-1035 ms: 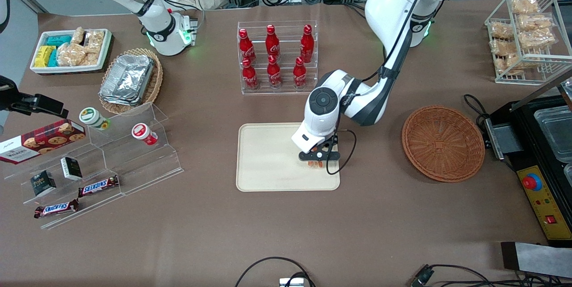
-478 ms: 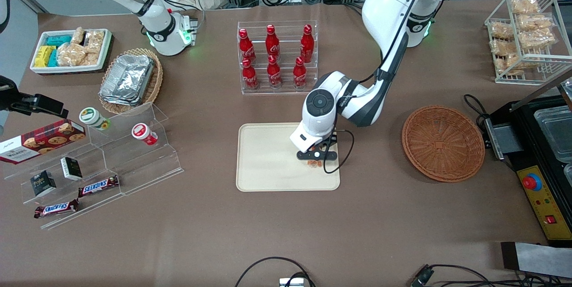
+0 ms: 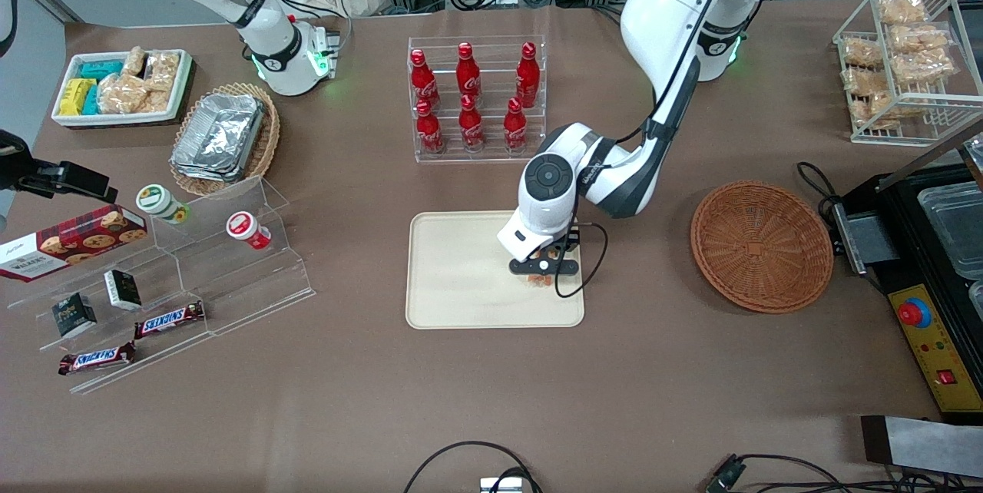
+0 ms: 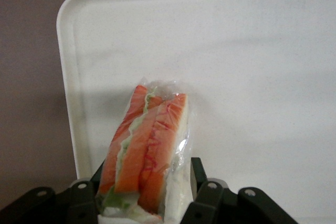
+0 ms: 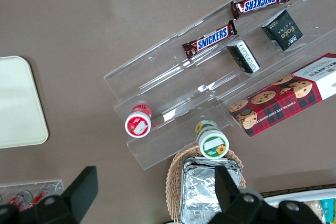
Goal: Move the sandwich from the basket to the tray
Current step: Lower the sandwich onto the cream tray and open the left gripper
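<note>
The sandwich (image 3: 541, 279), a plastic-wrapped wedge with orange, green and white layers, rests on the cream tray (image 3: 461, 278), near the tray's edge toward the working arm's end. My left gripper (image 3: 543, 270) is above it, opening around the sandwich (image 4: 149, 140), with a black finger (image 4: 196, 167) at each side of the wrap. In the left wrist view the wedge's tip lies toward a rounded corner of the tray (image 4: 252, 66). The round reddish-brown basket (image 3: 760, 246) stands empty on the table, farther toward the working arm's end.
A clear rack of red bottles (image 3: 472, 97) stands just farther from the front camera than the tray. Stepped acrylic shelves (image 3: 192, 278) with snacks lie toward the parked arm's end. A black machine (image 3: 921, 263) sits beside the basket.
My gripper and the sandwich have barely moved, staying at the tray. The last half second shows almost no motion.
</note>
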Motion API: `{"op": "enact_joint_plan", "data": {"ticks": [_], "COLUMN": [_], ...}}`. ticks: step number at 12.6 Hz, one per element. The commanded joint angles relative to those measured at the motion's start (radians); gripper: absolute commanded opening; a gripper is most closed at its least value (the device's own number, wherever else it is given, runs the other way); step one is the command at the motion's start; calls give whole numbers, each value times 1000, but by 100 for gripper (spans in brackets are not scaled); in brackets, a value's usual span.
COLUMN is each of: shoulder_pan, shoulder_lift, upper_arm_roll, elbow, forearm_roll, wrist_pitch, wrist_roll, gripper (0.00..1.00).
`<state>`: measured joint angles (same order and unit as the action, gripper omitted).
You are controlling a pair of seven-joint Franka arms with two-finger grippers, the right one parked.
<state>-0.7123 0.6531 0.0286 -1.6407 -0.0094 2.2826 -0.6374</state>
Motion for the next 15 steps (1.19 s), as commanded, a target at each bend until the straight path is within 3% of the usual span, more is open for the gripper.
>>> {"op": "enact_joint_plan", "data": {"ticks": [1,7,15], "shoulder_pan": [-10,1,2], "shoulder_lift": [-3,-59,-151], "upper_arm_roll": [13,25,186], "elbow": [19,21,30], "forearm_roll": [-12,-12,-17], "wrist_pitch": [-21,-46,-75], "wrist_roll": [2,-8,-36], "gripper": [69,79,85]}}
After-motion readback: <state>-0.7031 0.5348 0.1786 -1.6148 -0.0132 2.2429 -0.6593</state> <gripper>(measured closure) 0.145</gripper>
